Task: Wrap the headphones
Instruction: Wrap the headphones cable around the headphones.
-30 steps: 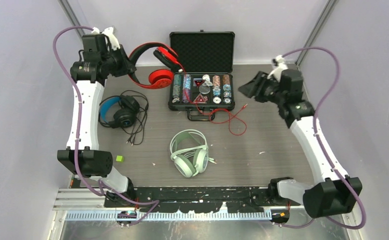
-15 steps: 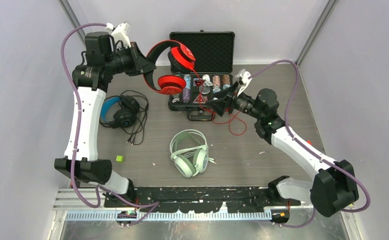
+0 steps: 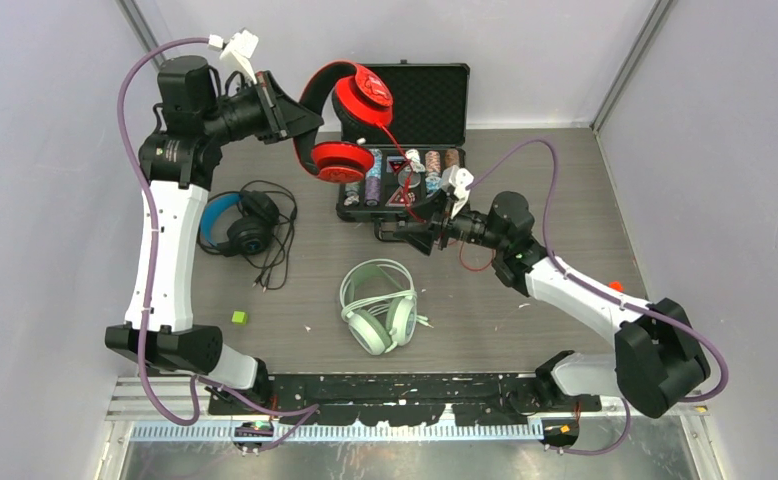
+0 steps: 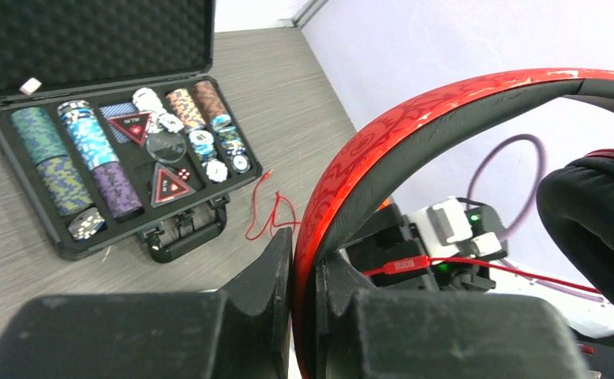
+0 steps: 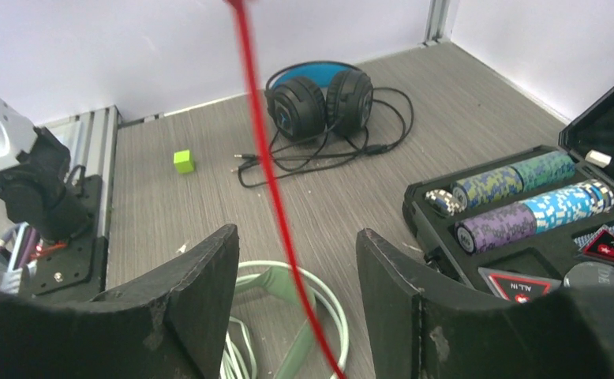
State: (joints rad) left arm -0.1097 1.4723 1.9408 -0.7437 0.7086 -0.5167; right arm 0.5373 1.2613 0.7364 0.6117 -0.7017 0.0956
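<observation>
My left gripper (image 3: 305,118) is shut on the headband of the glossy red headphones (image 3: 350,110) and holds them in the air above the open case. The left wrist view shows the fingers (image 4: 276,272) clamped on the red band (image 4: 414,126). The red cable (image 5: 268,174) hangs down between the open fingers of my right gripper (image 3: 390,232), untouched by either finger. The mint-green headphones (image 3: 377,305) lie at the table's middle front, just below the right gripper (image 5: 296,268). The black headphones with the blue band (image 3: 240,225) lie at the left with their cable loose.
An open black case of poker chips (image 3: 405,100) stands at the back middle, under the raised red pair; it also shows in the left wrist view (image 4: 91,47). A small green cube (image 3: 237,317) lies front left. Grey walls close the left, back and right sides.
My left gripper has lifted the red headphones off the table, up and to the right. My right arm has swung left and down until the hanging red cable runs between its fingers.
</observation>
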